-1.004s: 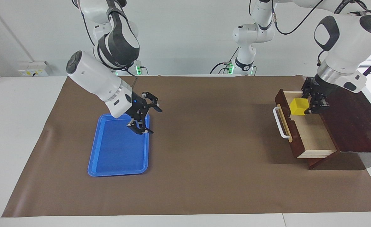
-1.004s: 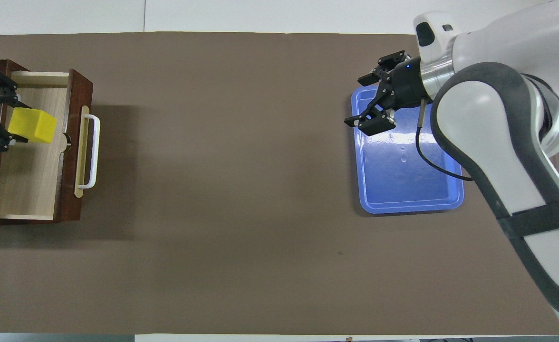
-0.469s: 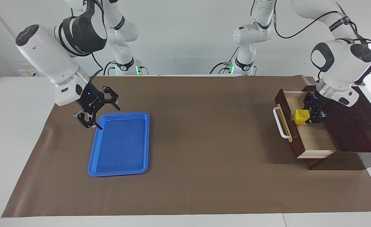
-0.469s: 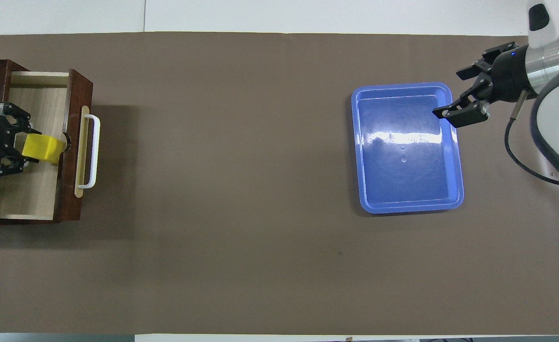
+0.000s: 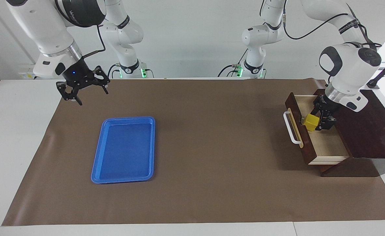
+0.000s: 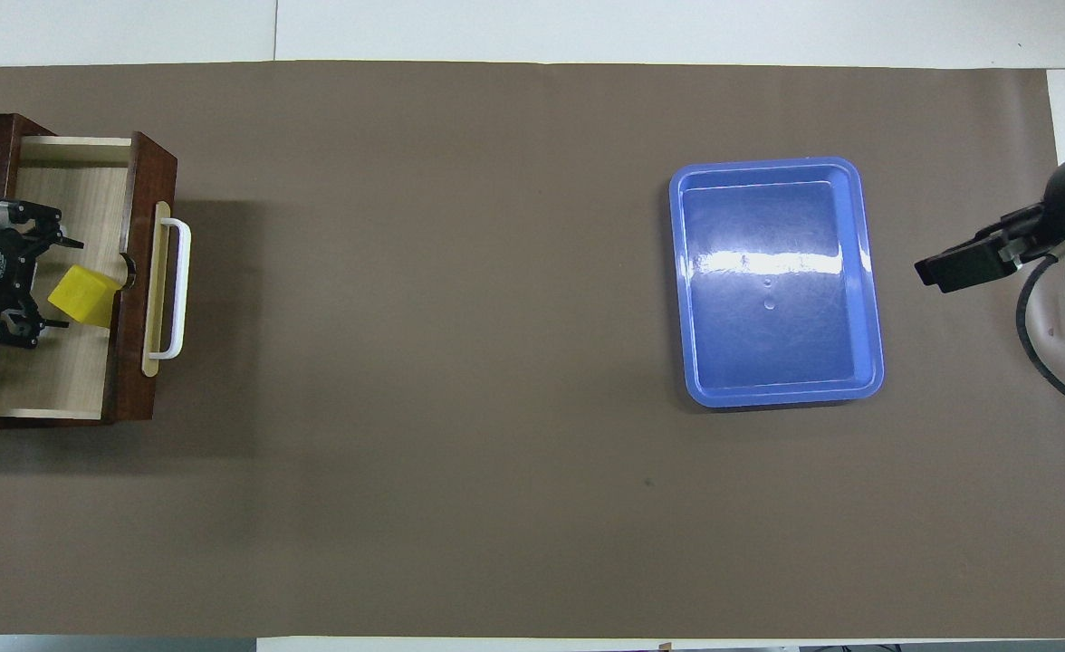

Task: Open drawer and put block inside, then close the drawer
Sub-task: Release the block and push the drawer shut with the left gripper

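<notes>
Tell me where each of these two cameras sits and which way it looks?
Facing view: high across the table, looking at both arms; the left gripper is in the open drawer by the yellow block, the right gripper raised.
Overhead view: above the robots' end, looking steeply down; only the grippers show.
Shared: drawer, block, blue tray, turned half round.

Yellow block (image 5: 310, 122), dark brown drawer (image 5: 302, 131), blue tray (image 5: 124, 149).

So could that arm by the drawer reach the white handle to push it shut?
Probably yes. The left gripper hangs open over the open drawer, beside the block. The handle sits just past the drawer's front, with nothing around it.
</notes>
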You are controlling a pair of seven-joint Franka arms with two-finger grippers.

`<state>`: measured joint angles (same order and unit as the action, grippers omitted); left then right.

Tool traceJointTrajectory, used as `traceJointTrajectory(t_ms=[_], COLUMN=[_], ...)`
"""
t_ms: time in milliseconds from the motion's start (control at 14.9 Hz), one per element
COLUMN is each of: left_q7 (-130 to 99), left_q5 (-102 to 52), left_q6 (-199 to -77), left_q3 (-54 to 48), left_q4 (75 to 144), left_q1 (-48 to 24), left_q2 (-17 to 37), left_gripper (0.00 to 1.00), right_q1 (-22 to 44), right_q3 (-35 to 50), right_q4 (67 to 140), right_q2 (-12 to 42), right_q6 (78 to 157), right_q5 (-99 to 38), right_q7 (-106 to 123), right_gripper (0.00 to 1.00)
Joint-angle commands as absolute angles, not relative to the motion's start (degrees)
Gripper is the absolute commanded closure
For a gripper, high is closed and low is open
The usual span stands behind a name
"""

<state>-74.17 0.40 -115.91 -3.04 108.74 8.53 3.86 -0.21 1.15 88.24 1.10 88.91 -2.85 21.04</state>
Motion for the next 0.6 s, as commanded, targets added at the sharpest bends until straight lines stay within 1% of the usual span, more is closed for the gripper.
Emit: traceJointTrajectory(t_ms=[0,67,201,402,536], left_q7=[-80.13,-83.03,-85.25,-86.21,-86.40], left_q5=[-0.18,-0.09,0.53,2.63,4.22], left_q6=[-107.43,-105.92,-106.26,-109.41,-112.93], left_q3=[-3.69,-3.69,-3.60,-3.60,-3.60], left_q4=[99.00,96.62,97.55,103.69,107.39], left_q1=[7.48,5.30,1.25,-3.68,-3.79], left_q2=[6.23,7.46,7.39,6.77,5.98], left_gripper=[0.00,0.00,0.00,0.00,0.00], right_q1=[-1.05,-1.14,-2.10,-2.28,-3.25], right_q3=[1.58,1.58,1.58,1.49,1.58], right_q4=[88.77,88.86,89.12,89.56,92.18], right_q2=[-1.31,-1.75,-2.89,-3.78,-5.01], right_q6=[84.13,82.28,80.34,78.84,79.62], right_q5=[1.48,2.36,2.90,2.90,2.81], right_q7=[12.77,9.44,3.19,-1.92,-2.46], right_gripper=[0.00,0.00,0.00,0.00,0.00])
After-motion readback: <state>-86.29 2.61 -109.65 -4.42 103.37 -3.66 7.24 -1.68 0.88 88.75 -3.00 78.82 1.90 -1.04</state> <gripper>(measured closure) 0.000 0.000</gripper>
